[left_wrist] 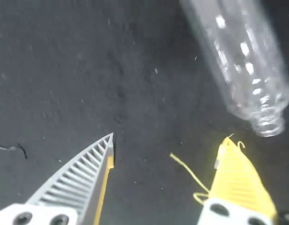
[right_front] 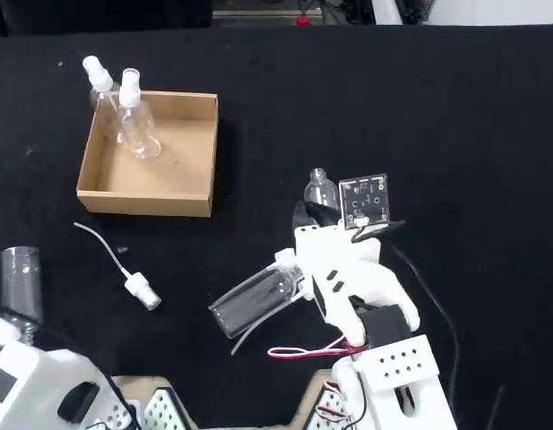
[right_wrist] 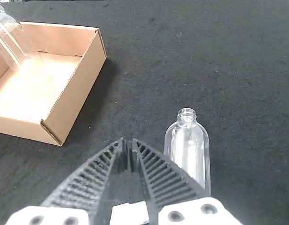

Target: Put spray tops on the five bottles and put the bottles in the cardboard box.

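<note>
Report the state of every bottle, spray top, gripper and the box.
Left gripper: open, empty.
Right gripper: shut, empty.
Cardboard box: open, two bottles inside.
Boxed bottles: spray tops on.
Lying bottle: on its side, top at neck.
Bottle by right gripper: on its side, uncapped.
Bottle by left gripper: uncapped, ungripped.
Loose spray top: lying unattached.

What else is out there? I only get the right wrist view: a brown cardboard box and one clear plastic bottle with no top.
Observer: In the high view, two clear plastic bottles with white spray tops stand inside the brown cardboard box, at its far corner.
Operator: Any spare tops?
Observer: One loose white spray top with a thin tube lies on the black table, on the arms' side of the box.
Operator: And the other arm?
Observer: The left gripper is open, with a second topless clear bottle close by.
</note>
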You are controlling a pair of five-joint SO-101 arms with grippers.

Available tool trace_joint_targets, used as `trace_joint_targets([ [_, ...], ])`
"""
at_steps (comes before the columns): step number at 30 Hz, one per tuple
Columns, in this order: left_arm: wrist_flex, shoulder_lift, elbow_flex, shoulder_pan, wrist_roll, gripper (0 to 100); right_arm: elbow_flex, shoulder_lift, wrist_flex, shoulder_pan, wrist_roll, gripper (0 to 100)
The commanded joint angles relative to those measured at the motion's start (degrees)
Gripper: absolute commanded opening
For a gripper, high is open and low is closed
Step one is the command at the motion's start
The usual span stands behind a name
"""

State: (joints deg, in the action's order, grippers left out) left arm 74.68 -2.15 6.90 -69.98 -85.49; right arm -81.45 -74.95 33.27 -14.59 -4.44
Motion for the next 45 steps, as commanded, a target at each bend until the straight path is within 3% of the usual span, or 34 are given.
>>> trace_joint_targets([
  [1,-10.2,-0.35,7.25,-2.77,-13.8,33,0.31,-1.01,-1.41,-0.62,-0.09,1.2],
  [5,-24.53,-0.97,21.49,-2.68,-13.71,29,0.31,-1.01,-1.41,-0.62,-0.09,1.2],
  [9,-32.97,-5.36,32.75,-1.01,-11.6,28,0.31,-1.01,-1.41,-0.62,-0.09,1.2],
  [17,-33.05,-28.13,48.04,6.99,-2.02,28,0.31,-1.01,-1.41,-0.62,-0.09,1.2],
  [24,-32.62,-47.47,56.22,10.24,-0.09,28,0.31,-1.01,-1.41,-0.62,-0.09,1.2],
  [29,-24.18,-54.15,52.44,10.42,7.82,28,0.31,-1.01,-1.41,-0.62,-0.09,1.2],
  [39,7.91,-47.82,30.11,18.15,34.64,28,0.31,-1.01,-1.41,-0.62,-0.09,1.2],
  [45,8.88,-38.33,31.96,23.08,49.41,28,0.31,-1.01,-1.41,-0.62,-0.09,1.2],
])
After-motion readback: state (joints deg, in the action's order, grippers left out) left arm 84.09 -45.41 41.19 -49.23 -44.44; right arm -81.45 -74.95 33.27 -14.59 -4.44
